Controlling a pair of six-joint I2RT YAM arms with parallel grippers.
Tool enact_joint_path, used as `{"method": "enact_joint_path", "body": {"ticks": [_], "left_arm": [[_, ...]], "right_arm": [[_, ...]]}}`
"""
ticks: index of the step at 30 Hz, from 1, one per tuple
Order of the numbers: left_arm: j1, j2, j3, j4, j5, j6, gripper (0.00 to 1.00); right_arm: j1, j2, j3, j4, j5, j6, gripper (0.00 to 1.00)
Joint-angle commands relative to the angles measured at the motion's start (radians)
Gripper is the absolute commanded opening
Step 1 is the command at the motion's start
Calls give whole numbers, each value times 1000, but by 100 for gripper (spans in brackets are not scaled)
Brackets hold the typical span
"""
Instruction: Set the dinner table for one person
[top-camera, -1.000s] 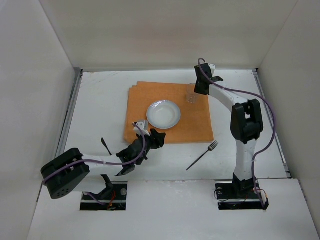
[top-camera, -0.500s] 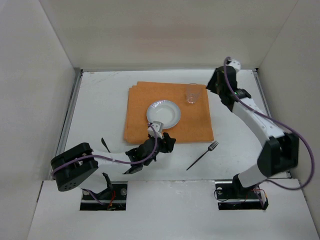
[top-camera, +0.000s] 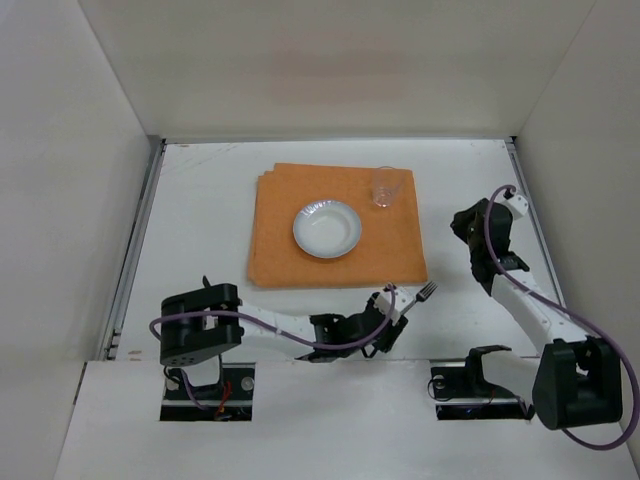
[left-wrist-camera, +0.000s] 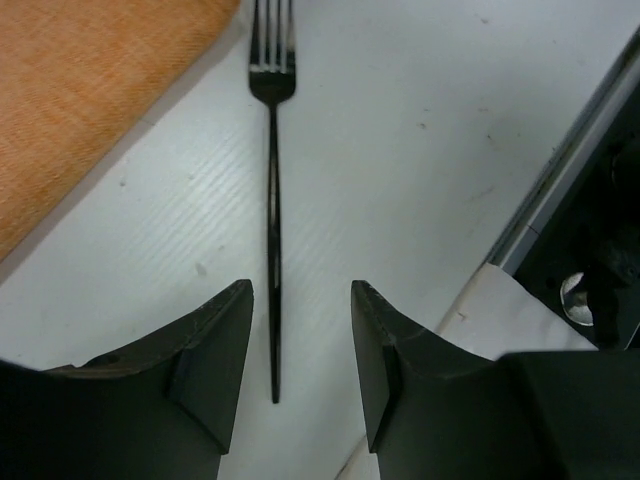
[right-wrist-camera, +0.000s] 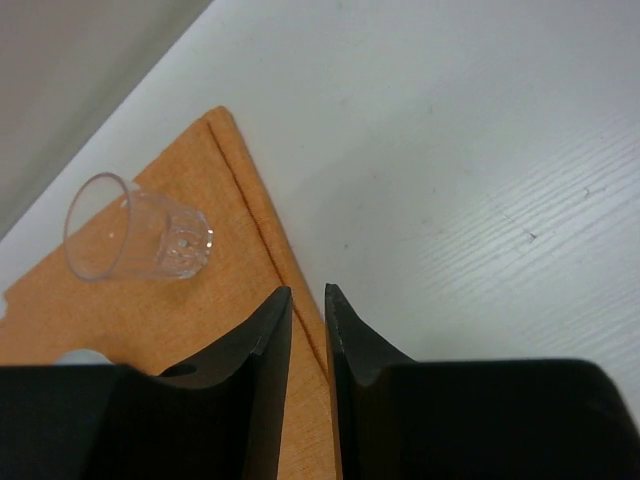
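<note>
**A:** Where do things stand on the dinner table (top-camera: 200, 215)?

**B:** It fills the top view, white and walled. At upper middle lies the orange placemat (top-camera: 280, 235), with a white plate (top-camera: 327, 228) at its centre and a clear glass (top-camera: 385, 187) upright in its upper right corner.

**A:** And the fork?

**B:** The black fork (left-wrist-camera: 272, 200) lies on bare tabletop just off the placemat's lower right corner. The left gripper (left-wrist-camera: 300, 295) hangs over its handle, jaws wide apart on either side, holding nothing.

**A:** How should it be picked up?

**B:** The handle sits a little left of midway, so I'd centre it first. Then go straight down until the fingertips almost meet the tabletop, and close across the handle. It is thin and flat, so a shallow pinch could slip.

**A:** The other arm?

**B:** The right gripper (right-wrist-camera: 308, 292) is at the right of the top view, fingers nearly together, empty.
</note>
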Motion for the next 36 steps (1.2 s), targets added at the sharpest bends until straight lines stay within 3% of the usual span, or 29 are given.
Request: {"method": "enact_joint_path", "body": {"ticks": [1,12,31,36], "left_arm": [[-34,7,74,-84,-67,84,43],[-35,147,191,-117,-106,198,43],[11,245,228,-99,-35,190,35],[14,262,232,-108,-29,194,23]], "right_arm": [[-16,-52,-28,149,-38,38,27],[-82,-101,-83,189,-163,88,39],[-81,-95,-82,199,-213,90,39],[-81,-100,-83,201,-217,93,39]]}}
